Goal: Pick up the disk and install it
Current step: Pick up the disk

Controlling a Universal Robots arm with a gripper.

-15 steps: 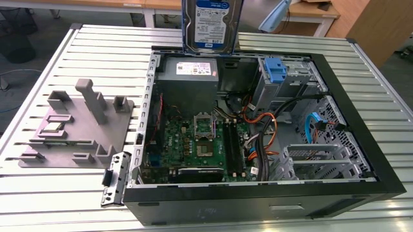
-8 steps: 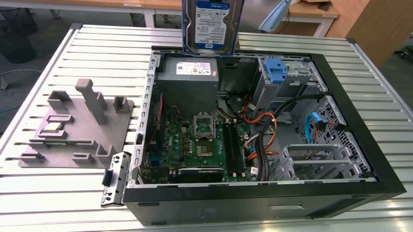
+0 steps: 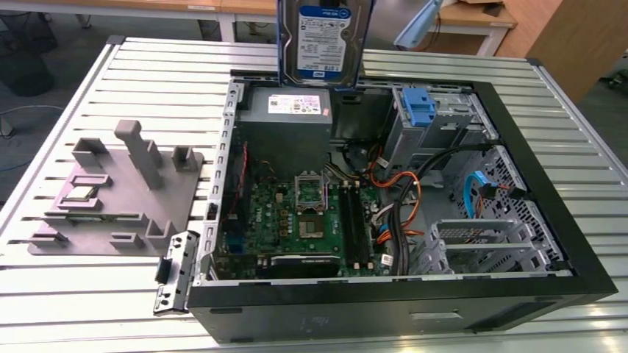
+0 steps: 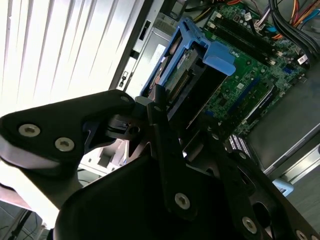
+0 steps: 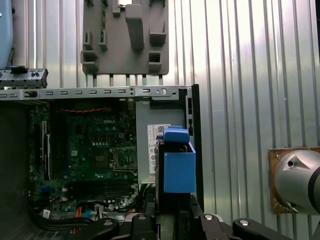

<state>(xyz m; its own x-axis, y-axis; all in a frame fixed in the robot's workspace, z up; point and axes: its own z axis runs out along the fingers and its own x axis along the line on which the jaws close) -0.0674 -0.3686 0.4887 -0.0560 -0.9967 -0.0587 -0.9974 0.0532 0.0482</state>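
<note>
Two things worry me as the work stands. First, the disk (image 3: 324, 40) hangs on edge at the top centre of the exterior view, label facing the camera. It is directly over the back rim of the open computer case (image 3: 393, 301) and just above the grey power supply box (image 3: 290, 110). If the hold on it is shallow, I'd judge that a knock against that rim or the box could twist it in the grip or shake it loose. It would then drop onto the rim or the box below.

Second, the drive bay with the upright blue latch (image 3: 417, 107) sits a little toward the exterior view's right of the disk. A tangle of orange and black cables (image 3: 402, 184) lies near it. The disk's blue side rails look likely to snag on those cables, or on the bay's metal edges, should the disk go in tilted.

The gripper (image 4: 185, 117) is clamped on the disk. In the second wrist view its dark fingers (image 4: 159, 107) stand on either side of the body, pressed against it. The blue rail (image 4: 215, 55) sticks out beyond the tips toward the case interior. In the first wrist view the disk (image 5: 175, 165) likewise juts out from between the jaws, with the open case beneath it.
</note>
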